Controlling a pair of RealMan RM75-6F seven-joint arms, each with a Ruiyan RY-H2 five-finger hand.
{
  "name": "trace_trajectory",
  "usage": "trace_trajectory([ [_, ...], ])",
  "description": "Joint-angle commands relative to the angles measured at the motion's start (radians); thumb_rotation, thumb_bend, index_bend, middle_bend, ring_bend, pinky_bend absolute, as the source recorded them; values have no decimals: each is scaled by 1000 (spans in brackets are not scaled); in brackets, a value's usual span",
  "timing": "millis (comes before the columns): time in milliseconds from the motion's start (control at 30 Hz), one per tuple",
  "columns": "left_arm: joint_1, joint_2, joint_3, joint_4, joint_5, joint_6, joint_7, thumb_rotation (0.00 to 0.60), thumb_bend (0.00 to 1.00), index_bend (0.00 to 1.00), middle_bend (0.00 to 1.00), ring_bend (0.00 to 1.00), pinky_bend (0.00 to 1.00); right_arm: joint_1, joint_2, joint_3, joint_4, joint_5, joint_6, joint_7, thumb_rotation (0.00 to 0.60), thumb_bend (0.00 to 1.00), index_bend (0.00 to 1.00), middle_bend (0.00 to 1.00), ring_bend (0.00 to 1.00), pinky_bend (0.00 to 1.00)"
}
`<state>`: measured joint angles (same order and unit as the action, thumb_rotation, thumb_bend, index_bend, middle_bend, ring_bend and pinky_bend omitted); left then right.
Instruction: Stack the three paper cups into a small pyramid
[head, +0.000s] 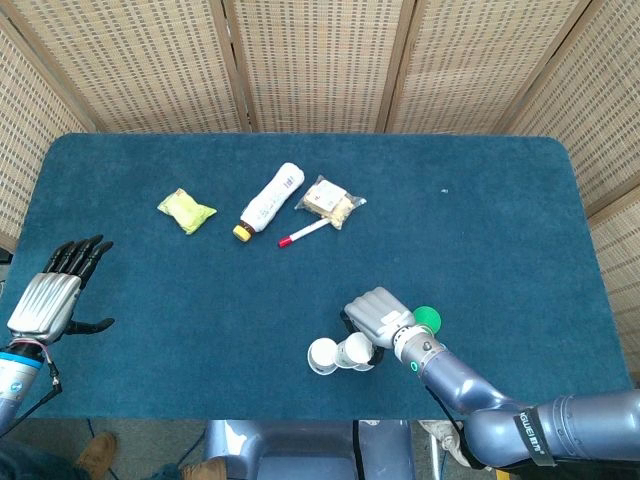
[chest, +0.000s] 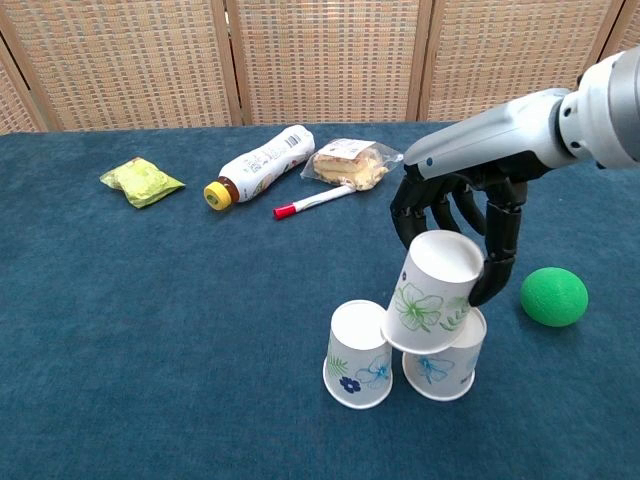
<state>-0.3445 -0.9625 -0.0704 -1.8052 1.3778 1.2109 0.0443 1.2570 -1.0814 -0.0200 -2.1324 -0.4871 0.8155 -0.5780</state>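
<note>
Two upturned paper cups stand side by side near the table's front: a left cup (chest: 358, 355) (head: 322, 355) with small blue flowers and a right cup (chest: 442, 364) with a blue flower. My right hand (chest: 462, 212) (head: 371, 312) holds a third, green-flowered cup (chest: 432, 292) (head: 354, 349) upside down and tilted; its rim touches the tops of both lower cups. My left hand (head: 55, 287) hovers open at the table's far left edge, holding nothing.
A green ball (chest: 553, 296) (head: 427, 319) lies just right of the cups. Further back lie a red-capped marker (chest: 312, 201), a white bottle (chest: 259, 165), a wrapped sandwich (chest: 349, 162) and a yellow-green packet (chest: 141, 181). Wicker screens stand behind the table.
</note>
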Motion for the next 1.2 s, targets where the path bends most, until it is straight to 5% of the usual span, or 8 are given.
trace_trajectory([
  [33, 1, 2, -1, 0, 0, 0, -3, 600, 0, 0, 0, 0, 0, 3, 2, -2, -4, 3, -9, 8, 600, 152, 316, 346, 345, 443],
  [133, 0, 3, -2, 0, 0, -2, -5, 600, 0, 0, 0, 0, 0, 7, 11, 1, -16, 5, -23, 25, 600, 3, 59, 100, 158, 272],
  [200, 0, 3, -3, 1, -1, -3, -7, 600, 0, 0, 0, 0, 0, 5, 18, 8, -27, -10, -18, 36, 600, 0, 2, 18, 82, 210],
  [533, -2, 2, -6, 6, -6, -10, -7, 600, 0, 0, 0, 0, 0, -49, 181, 28, -161, -105, 76, 68, 600, 0, 0, 0, 56, 134],
  [700, 7, 1, -4, 3, 3, 7, -3, 600, 0, 0, 0, 0, 0, -173, 281, -6, -185, -285, 184, 81, 600, 0, 0, 0, 42, 73],
  [900, 51, -19, 21, 6, 37, 70, 13, 600, 0, 0, 0, 0, 0, -525, 210, -92, 112, -777, 524, 315, 600, 0, 0, 0, 0, 0],
  [1100, 106, -70, 39, 56, 85, 161, -14, 600, 0, 0, 0, 0, 0, -755, 52, -128, 426, -898, 701, 553, 600, 0, 0, 0, 0, 0],
  [1200, 120, -84, 46, 77, 96, 179, -14, 600, 0, 0, 0, 0, 0, -814, 5, -133, 493, -913, 723, 590, 600, 0, 0, 0, 0, 0],
])
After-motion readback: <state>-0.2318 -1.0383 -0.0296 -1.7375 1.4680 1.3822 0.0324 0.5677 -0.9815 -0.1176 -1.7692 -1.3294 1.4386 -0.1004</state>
